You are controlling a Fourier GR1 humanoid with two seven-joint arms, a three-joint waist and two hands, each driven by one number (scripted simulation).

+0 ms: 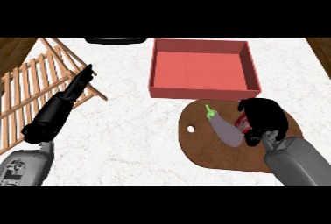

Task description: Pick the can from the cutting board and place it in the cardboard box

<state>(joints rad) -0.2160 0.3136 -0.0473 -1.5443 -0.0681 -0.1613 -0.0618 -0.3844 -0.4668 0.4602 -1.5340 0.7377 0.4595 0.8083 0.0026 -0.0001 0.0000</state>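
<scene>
Hazards first: the can [242, 123] lies on the right part of the cutting board [207, 148], almost hidden under the right hand [264, 117], whose fingers are curled down round it. Only a red sliver with pale print shows at the hand's left edge, so the seating of the grasp cannot be confirmed, and a smooth cylinder could slip on lifting. An eggplant [225, 130] lies just beside the can on the left; a lift that drags leftward would likely knock or roll it. The cardboard box [200, 92] stands just beyond the board's far edge, and a low carry would probably strike its upright near wall. Materials: the board is brown, wood-grained and rounded, with a small hole near its left end. The box is rectangular, reddish, thin-walled and open-topped. The eggplant is glossy purple with a green stem. The counter [129, 131] is white and faintly veined. The left hand [77, 85] lies with fingers straight over a slatted wooden rack [26, 83] at far left, well apart.
</scene>
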